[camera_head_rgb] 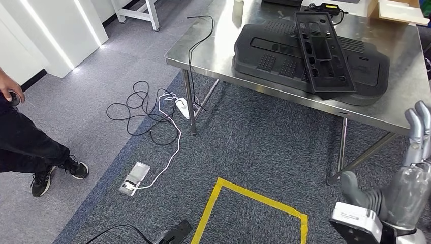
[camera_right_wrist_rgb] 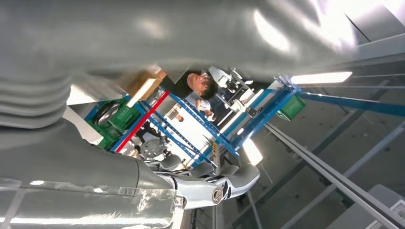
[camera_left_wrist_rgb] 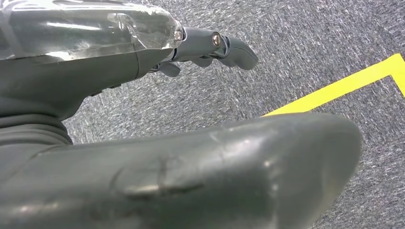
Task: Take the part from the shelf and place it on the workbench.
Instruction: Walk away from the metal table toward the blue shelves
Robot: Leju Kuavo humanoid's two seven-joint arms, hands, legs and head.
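the steel desk [camera_head_rgb: 406,101] carries a large black part [camera_head_rgb: 274,56] with a flat black panel [camera_head_rgb: 322,51] lying across it. yellow tape [camera_head_rgb: 254,198] marks the carpet. the right robot hand [camera_head_rgb: 406,188] is raised, released. the left robot hand [camera_left_wrist_rgb: 210,45] hangs released, grasping nothing.

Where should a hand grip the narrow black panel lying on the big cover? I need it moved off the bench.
Grip the narrow black panel at its near short end, coming from the bench's front edge. That end overhangs the large black cover beneath, so fingers can likely get under it.
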